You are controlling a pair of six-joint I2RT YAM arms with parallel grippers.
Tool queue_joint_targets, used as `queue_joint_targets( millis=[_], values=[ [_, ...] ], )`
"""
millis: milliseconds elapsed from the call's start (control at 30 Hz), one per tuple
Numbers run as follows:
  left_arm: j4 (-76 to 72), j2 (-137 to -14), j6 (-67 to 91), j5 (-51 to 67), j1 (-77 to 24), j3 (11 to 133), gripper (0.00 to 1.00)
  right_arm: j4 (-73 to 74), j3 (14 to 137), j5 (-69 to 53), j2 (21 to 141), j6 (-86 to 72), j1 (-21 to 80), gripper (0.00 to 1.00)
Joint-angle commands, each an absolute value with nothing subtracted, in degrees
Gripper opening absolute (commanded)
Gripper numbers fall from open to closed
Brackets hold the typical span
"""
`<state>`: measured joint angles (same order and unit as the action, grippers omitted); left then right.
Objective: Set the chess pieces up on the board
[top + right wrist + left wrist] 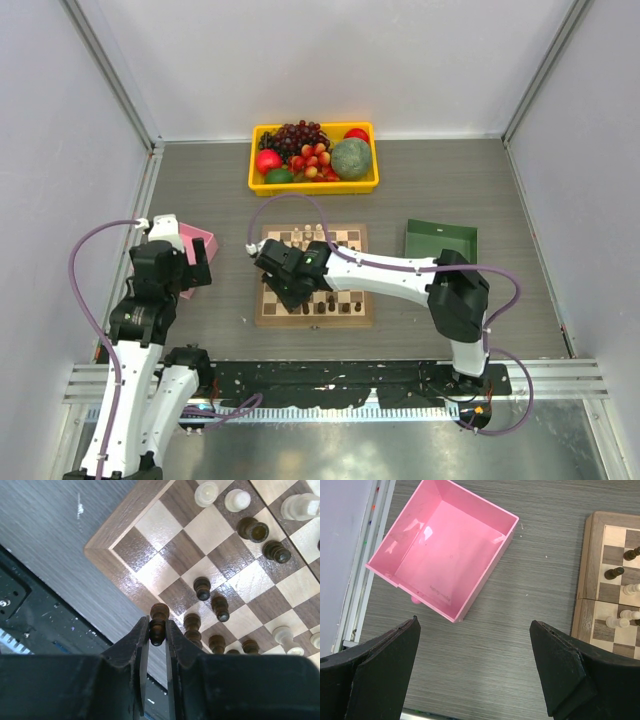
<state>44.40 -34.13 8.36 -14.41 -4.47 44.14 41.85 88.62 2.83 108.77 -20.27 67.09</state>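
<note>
The board (314, 318) lies at the table's middle with cream-white and dark brown chess pieces (330, 304) on it. My right gripper (287, 278) hangs over the board's near left part, shut on a dark brown pawn (158, 622). In the right wrist view the pawn is held above the board's corner (116, 546), beside several dark pieces (202, 588) and a few white ones (206, 493). My left gripper (474, 670) is open and empty over bare table, left of the board's edge (584, 600), where a few pieces (615, 573) show.
A pink tray (196, 245) sits left of the board, empty in the left wrist view (445, 555). A green tray (441, 241) sits to the right. A yellow basket (258, 181) of fruit stands at the back. A black rail (330, 378) runs along the near edge.
</note>
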Motion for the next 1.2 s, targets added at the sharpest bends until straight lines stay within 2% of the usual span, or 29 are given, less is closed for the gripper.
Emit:
queue_joint_targets(
  millis=[0, 1067, 1167],
  values=[
    [42.4, -34.3, 8.2, -14.9, -4.2, 44.9, 0.99, 41.3, 90.7, 5.8, 109.9, -19.4, 67.1, 0.15],
    [42.5, -35.2, 8.1, -14.8, -4.3, 44.9, 0.99, 38.8, 87.0, 8.0, 112.1, -21.4, 67.1, 0.19],
    [42.5, -35.0, 8.0, -14.8, -4.2, 44.8, 0.99, 38.8, 86.6, 8.1, 111.6, -21.6, 67.1, 0.23]
  ],
)
